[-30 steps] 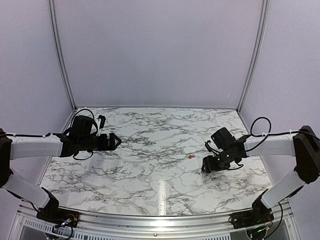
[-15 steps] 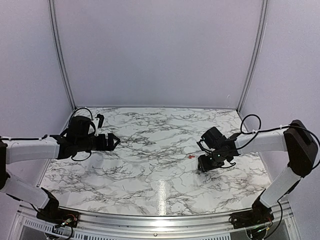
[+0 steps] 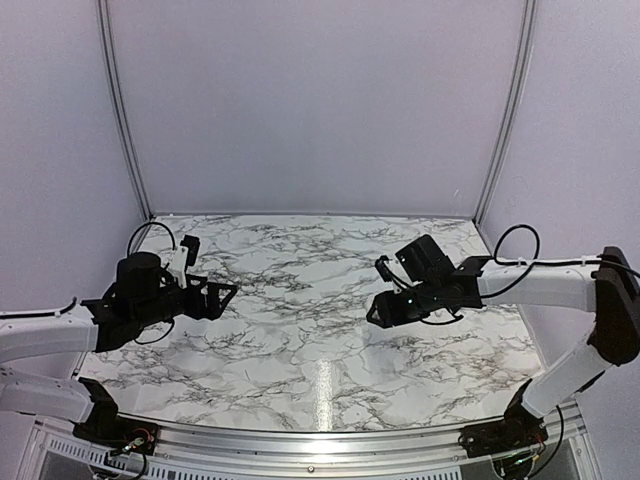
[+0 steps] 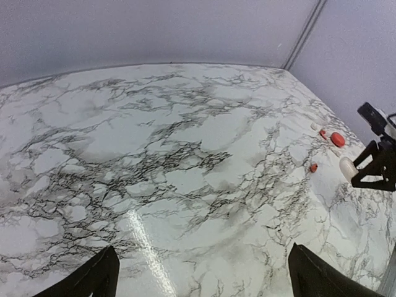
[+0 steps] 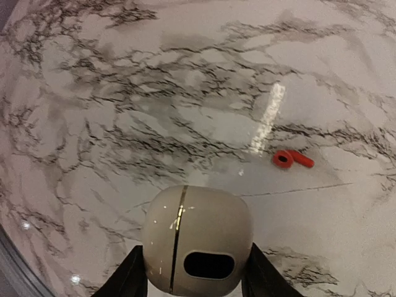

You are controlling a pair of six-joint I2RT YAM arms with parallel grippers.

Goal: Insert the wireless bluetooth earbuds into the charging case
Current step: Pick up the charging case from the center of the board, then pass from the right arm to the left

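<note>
R tool (image 5: 195, 279) grips beige case (image 5: 198, 232), hidden in top cam; L tool (image 4: 203, 263) wide.

The marble-patterned tabletop (image 3: 300, 340) carries a small red earbud (image 5: 292, 159); not far from it lie a bigger red round piece (image 4: 337, 139) and a tiny white piece (image 4: 314, 126).
</note>
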